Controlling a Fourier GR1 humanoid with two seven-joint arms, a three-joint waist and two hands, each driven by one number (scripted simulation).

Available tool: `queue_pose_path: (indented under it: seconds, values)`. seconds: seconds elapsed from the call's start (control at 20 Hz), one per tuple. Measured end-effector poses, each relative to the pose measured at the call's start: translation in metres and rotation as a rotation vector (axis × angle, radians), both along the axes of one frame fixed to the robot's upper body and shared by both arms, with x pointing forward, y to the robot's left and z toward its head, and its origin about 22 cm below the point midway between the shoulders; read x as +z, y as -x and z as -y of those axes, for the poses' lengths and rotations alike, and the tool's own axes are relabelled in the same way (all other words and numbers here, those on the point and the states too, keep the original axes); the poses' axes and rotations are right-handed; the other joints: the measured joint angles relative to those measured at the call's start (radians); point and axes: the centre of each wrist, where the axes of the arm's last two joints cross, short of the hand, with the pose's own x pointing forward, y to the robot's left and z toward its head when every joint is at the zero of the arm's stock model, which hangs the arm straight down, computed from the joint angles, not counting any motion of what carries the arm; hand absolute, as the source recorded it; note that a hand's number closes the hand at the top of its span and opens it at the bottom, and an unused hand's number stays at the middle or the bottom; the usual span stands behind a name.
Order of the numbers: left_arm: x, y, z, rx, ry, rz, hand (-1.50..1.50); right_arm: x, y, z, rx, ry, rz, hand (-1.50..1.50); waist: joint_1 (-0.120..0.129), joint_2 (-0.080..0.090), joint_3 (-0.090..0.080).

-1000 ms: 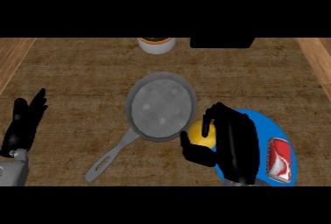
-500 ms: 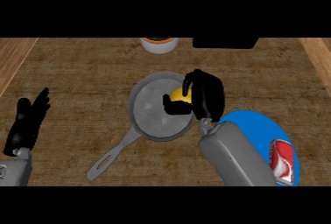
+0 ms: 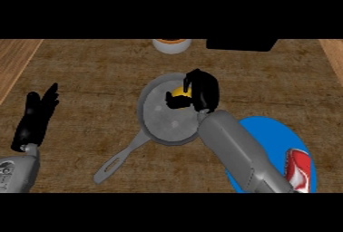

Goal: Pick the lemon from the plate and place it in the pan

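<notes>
Most of the job looks done: the lemon (image 3: 179,94) is off the blue plate (image 3: 271,131) and sits inside the curled fingers of the right robot hand (image 3: 199,93), which hangs over the far right part of the pan (image 3: 167,113) — only a patch of yellow shows between thumb and fingers. Whether the fruit already touches the pan's grey floor or is a little above it, I cannot tell. What is left, by my reading, is the release and pulling the arm clear without nudging the pan, whose handle points near and left across the desk (image 3: 87,72). A red-and-white thing (image 3: 299,170) lies on the plate's right side. At the left edge the left robot hand (image 3: 36,118) rests with fingers straight — holding nothing.
</notes>
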Motion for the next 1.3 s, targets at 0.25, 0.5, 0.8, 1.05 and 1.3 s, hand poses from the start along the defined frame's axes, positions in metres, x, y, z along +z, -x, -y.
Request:
queue_pose_path:
  seconds: [0.25, 0.5, 0.8, 1.05, 1.3]
  values:
    - [0.002, -0.006, 0.009, -0.036, 0.001, 0.007, 0.00, -0.011, -0.006, 0.004, -0.016, -0.115, -0.034, -1.50, 0.032, 0.009, 0.001]
    - [0.005, -0.010, 0.017, -0.061, -0.002, 0.016, 0.00, -0.023, -0.007, 0.008, -0.011, -0.175, -0.049, -1.50, 0.058, 0.015, 0.002]
    - [0.005, -0.014, 0.018, -0.068, 0.001, 0.014, 0.00, -0.024, -0.011, 0.010, -0.010, -0.268, 0.029, -1.50, 0.066, 0.020, 0.003]
    - [0.002, -0.013, 0.017, -0.065, 0.002, 0.012, 0.00, -0.015, -0.015, 0.009, -0.046, -0.355, 0.150, -1.50, 0.062, 0.017, 0.002]
    - [-0.001, -0.007, 0.013, -0.037, 0.003, 0.001, 0.00, -0.013, -0.020, 0.013, -0.116, -0.423, 0.221, -1.50, 0.037, 0.008, 0.002]
